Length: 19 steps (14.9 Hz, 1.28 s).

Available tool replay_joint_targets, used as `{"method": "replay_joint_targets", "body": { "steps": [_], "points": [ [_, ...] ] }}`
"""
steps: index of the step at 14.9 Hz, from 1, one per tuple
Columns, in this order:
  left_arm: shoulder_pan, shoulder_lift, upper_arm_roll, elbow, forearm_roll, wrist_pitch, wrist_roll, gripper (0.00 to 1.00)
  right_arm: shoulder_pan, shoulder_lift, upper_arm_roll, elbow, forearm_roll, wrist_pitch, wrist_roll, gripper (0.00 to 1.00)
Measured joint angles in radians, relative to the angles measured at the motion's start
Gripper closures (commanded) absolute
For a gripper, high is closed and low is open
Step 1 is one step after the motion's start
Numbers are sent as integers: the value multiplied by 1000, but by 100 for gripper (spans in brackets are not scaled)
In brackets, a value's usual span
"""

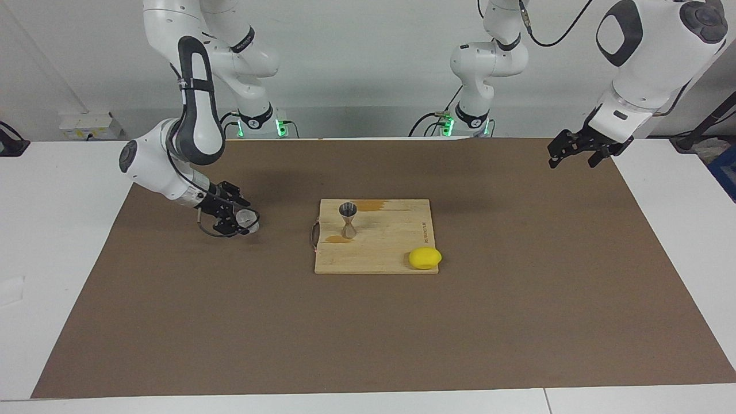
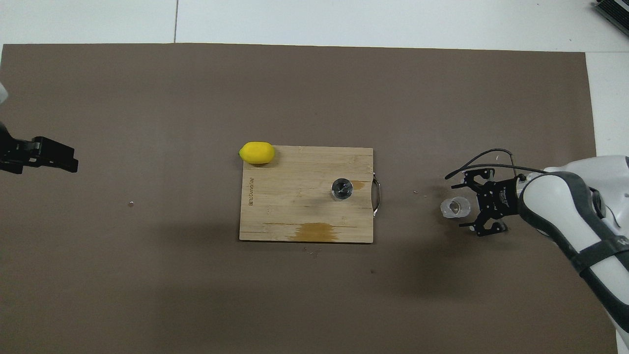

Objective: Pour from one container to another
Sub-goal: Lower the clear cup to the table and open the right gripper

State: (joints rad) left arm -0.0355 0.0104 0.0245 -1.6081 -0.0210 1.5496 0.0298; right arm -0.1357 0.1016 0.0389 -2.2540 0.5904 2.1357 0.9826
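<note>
Overhead view: right gripper (image 2: 467,206) spread wide, clear cup (image 2: 455,207) loose between its fingertips, and a crooked retreat could clip and topple it.

We take this for a robotics lab: two white Franka arms (image 1: 190,103) bolted behind a white table (image 1: 57,230) with a brown mat (image 1: 368,333), against bare walls.
</note>
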Motion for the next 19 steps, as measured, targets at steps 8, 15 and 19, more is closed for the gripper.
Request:
{"method": "replay_joint_targets", "body": {
  "steps": [8, 15, 19],
  "points": [
    [-2, -22, -36, -1, -1, -13, -2, 0, 12, -154, 10, 5, -290, -120, -427, 1],
    [-2, -23, -34, -1, -1, -12, -2, 0, 78, -201, 31, 220, -475, -322, -752, 1],
    [0, -23, -29, -1, -1, -12, -3, 0, 144, -200, 34, 365, -572, -360, -783, 1]
  ]
}}
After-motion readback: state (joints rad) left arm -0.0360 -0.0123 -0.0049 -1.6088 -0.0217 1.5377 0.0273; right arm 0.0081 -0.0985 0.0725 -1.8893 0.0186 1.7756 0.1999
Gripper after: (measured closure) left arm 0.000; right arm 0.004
